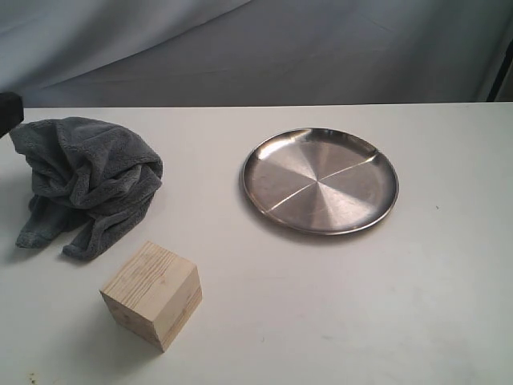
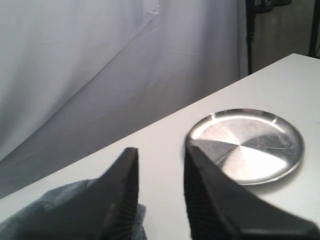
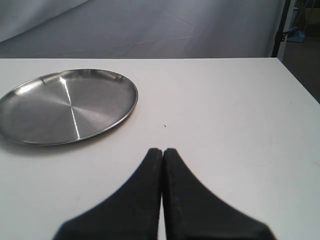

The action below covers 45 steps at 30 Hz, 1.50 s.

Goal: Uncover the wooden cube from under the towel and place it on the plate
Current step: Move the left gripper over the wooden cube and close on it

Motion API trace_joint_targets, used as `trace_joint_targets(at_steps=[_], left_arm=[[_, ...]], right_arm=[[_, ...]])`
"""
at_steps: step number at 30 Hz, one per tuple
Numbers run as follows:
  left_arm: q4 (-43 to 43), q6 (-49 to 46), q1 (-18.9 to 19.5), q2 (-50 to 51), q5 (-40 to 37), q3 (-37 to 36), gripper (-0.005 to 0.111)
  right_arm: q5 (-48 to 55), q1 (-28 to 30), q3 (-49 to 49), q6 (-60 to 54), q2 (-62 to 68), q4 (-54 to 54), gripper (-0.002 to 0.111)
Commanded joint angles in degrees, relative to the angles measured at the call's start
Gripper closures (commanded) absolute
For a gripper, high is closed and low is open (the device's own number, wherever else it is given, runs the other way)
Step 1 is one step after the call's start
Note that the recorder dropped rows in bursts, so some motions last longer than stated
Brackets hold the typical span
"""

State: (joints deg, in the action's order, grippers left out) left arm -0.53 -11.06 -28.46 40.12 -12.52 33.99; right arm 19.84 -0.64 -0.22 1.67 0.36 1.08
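Observation:
The pale wooden cube (image 1: 152, 293) stands uncovered on the white table near the front left. Behind it, the dark grey towel (image 1: 86, 182) lies crumpled in a heap, apart from the cube. The shiny steel plate (image 1: 321, 180) sits bare at centre right. My left gripper (image 2: 160, 152) is open, empty, held above the towel (image 2: 55, 212), with the plate (image 2: 250, 150) beyond its fingers. A dark bit of that arm shows at the exterior view's left edge. My right gripper (image 3: 162, 151) is shut on nothing, hovering over bare table beside the plate (image 3: 67, 105).
A grey cloth backdrop (image 1: 256, 48) hangs behind the table. The table's far edge runs just behind the towel and plate. A dark stand (image 2: 250, 35) rises past the table's end in the left wrist view.

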Motion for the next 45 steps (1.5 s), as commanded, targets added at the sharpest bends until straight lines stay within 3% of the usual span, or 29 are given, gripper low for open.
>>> trace_joint_targets(at_steps=[1,7,13,20,33,38,43,45], left_arm=[[-2.1,0.5,-2.5,-4.9,-4.0,-3.0,0.104],[-5.9,0.6,-3.1,-7.3,-4.5,-6.6,0.107],[-8.3,0.4,-3.1,-5.7,-9.8,-6.6,0.107],[-14.1,0.1,-3.1,4.8,-11.8,-6.5,0.107],[-14.0,-0.7,-3.1,22.8,-10.8,-0.6,0.103],[-14.0,-3.1,-3.1,26.2,-10.6,1.0,0.079],[-13.9,-2.9,-3.1,27.4,-9.8,1.1,0.018],[-13.9,-2.6,-3.1,28.4,-9.5,1.1,0.002]], right_arm=[[-0.2,-0.3,0.2,0.1,-0.4,0.3,0.108],[-0.2,-0.3,0.2,0.1,-0.4,0.3,0.108],[-0.2,-0.3,0.2,0.1,-0.4,0.3,0.108],[-0.2,-0.3,0.2,0.1,-0.4,0.3,0.108],[-0.2,-0.3,0.2,0.1,-0.4,0.3,0.108],[-0.2,-0.3,0.2,0.1,-0.4,0.3,0.108],[-0.2,-0.3,0.2,0.1,-0.4,0.3,0.108],[-0.2,-0.3,0.2,0.1,-0.4,0.3,0.108]])
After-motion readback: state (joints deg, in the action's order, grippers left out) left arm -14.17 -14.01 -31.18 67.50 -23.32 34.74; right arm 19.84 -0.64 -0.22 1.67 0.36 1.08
